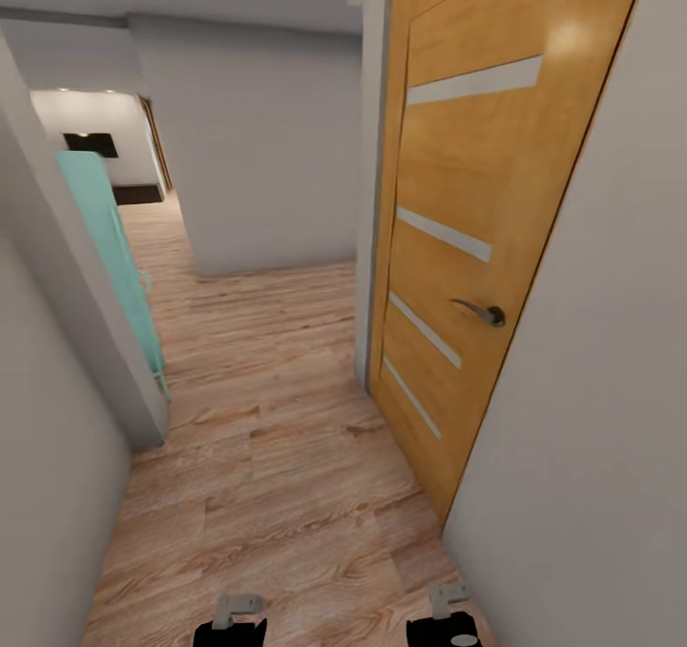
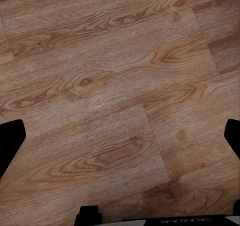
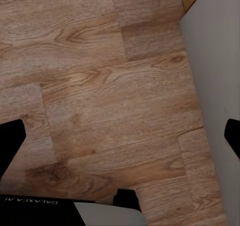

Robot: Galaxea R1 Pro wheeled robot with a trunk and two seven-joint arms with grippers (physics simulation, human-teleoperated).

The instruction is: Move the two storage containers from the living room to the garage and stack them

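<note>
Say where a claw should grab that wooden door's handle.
Judgement: take the lever handle at its free curved end, away from the round rose at its right. Come head-on at the door face; the bar juts sideways, so the fingers should straddle it above and below.

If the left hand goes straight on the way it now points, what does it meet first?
Most likely the wood floor. The left wrist view looks along the left hand at bare planks, with nothing between its open fingers. How far off the floor lies is not clear.
</note>
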